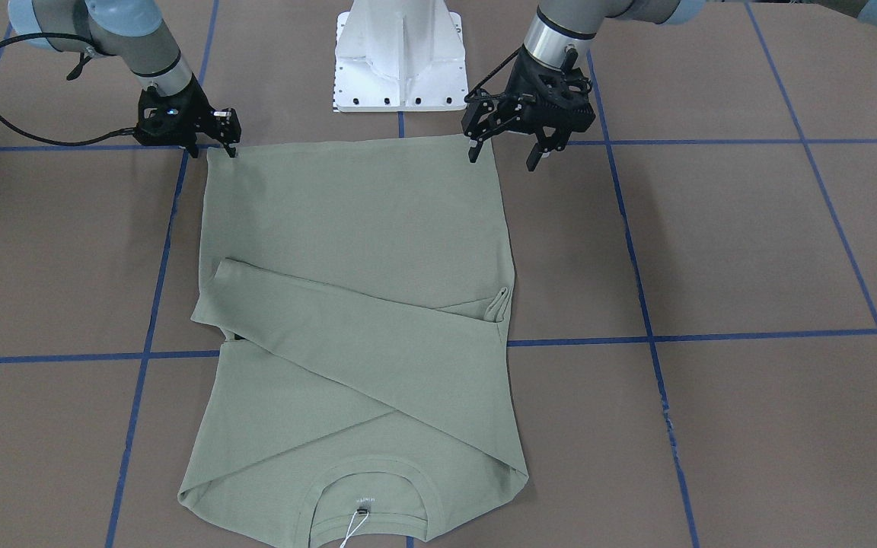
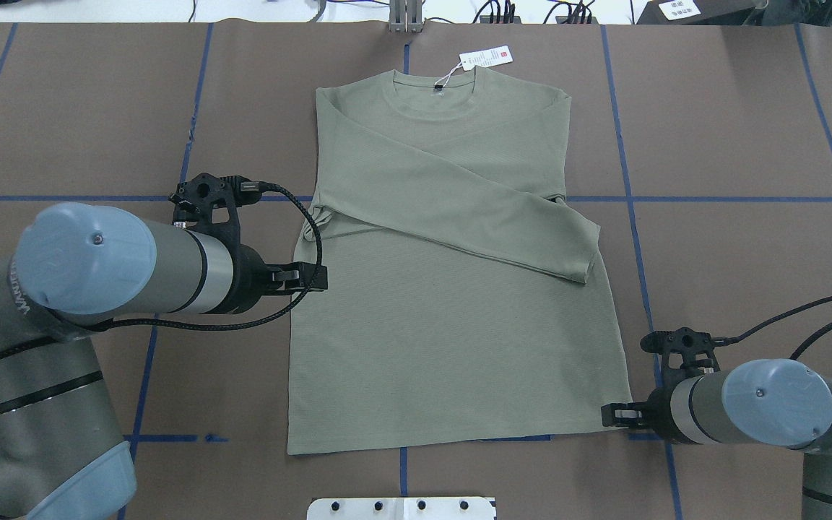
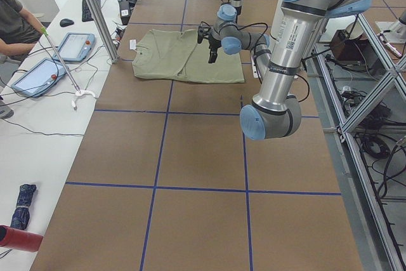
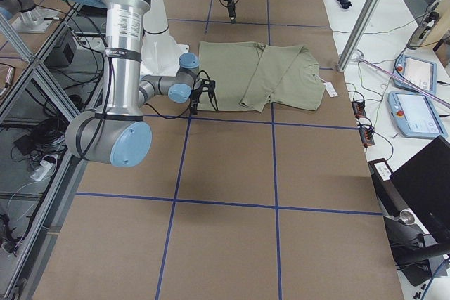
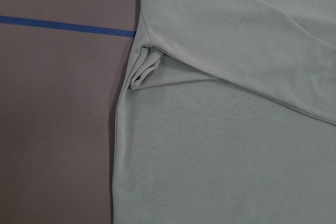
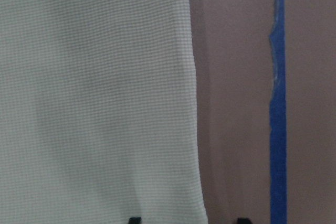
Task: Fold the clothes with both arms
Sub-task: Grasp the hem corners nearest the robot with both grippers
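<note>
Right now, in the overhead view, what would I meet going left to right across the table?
Left arm's claw → green shirt → right arm's claw, at the hem corner.

Shirt (image 2: 452, 347) is a muted sage green all over, fine ribbed knit, with a white hang tag (image 2: 487, 58). Table (image 2: 734, 115) is brown, gridded with blue tape lines (image 2: 734, 199). Left arm (image 2: 170, 267) and right arm (image 2: 698, 408) are grey-silver with light-blue caps. Left gripper (image 1: 502, 160) and right gripper (image 1: 214, 151) are black, pedestal (image 1: 399, 53) white.

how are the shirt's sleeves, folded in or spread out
Folded in: both sleeves cross over the front of the shirt.
</note>
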Robot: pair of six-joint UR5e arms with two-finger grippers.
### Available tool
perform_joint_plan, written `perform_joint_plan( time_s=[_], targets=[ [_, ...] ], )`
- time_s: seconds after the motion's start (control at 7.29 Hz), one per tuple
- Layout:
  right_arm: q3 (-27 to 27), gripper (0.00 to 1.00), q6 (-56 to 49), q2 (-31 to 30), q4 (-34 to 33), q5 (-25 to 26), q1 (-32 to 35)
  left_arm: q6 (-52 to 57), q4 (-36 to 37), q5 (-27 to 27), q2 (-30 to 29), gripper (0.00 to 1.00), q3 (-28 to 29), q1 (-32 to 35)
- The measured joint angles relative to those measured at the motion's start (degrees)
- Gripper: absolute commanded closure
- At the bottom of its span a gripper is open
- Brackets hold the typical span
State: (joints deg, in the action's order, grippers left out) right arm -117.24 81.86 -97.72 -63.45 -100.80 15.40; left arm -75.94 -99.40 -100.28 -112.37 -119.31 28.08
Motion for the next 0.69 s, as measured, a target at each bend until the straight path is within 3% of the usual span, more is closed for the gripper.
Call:
perform_joint_plan(
  time_s=[0.14, 0.69],
  targets=[
    [-0.1, 1.00, 0.0, -0.1, -0.1, 0.0, 0.1, 0.0, 0.0, 0.0, 0.0, 0.00, 0.0, 0.0],
    [-0.7, 1.00, 0.0, 0.2, -0.1, -0.8, 0.6, -0.1, -0.3, 0.1, 0.1, 0.00, 1.1, -0.9]
  ],
)
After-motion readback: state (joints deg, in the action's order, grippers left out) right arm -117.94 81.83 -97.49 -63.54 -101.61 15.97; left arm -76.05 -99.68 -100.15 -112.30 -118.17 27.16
